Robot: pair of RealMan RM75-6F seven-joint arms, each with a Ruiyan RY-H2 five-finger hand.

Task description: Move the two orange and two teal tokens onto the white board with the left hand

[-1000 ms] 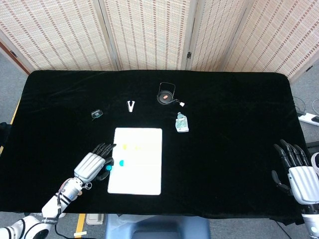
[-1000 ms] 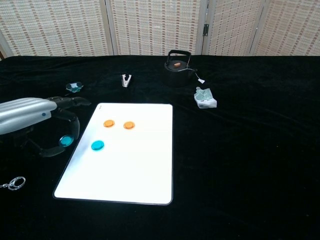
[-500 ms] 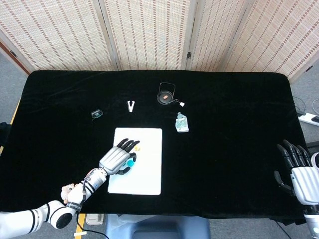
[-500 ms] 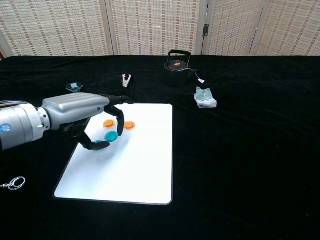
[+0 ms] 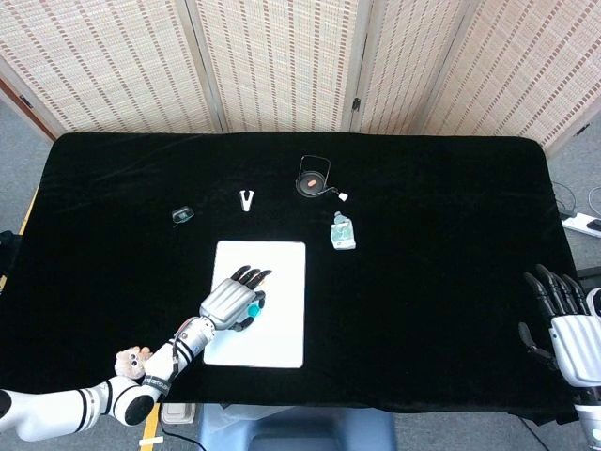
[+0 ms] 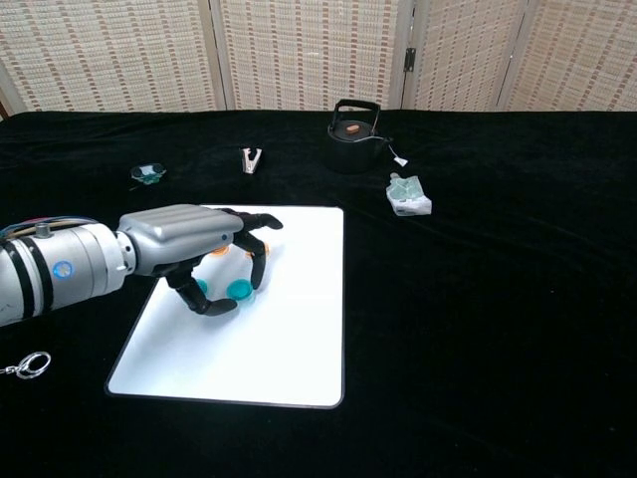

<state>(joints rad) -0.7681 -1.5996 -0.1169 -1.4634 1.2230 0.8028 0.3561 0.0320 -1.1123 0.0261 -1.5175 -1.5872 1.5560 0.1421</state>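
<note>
Chest view: left hand (image 6: 199, 254) over white board (image 6: 289, 329), fingers curled, pinching one teal token (image 6: 240, 290); second teal token (image 6: 200, 289) beneath palm; orange tokens (image 6: 221, 252) mostly hidden. Right hand (image 5: 568, 324) at table edge, fingers spread, holding nothing.

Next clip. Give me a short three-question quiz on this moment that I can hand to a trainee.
1. True or false: the left hand is over the white board.
2. Which object stands farthest from the robot? A) kettle B) white board C) teal token
3. Fill in: the right hand is at the table's ___ edge, holding nothing.

Key
1. True. Its fingers curl down around a teal token near the board's middle.
2. A. The black kettle is beyond the board, near the screen.
3. Right. It shows only in the head view, fingers apart.
</note>
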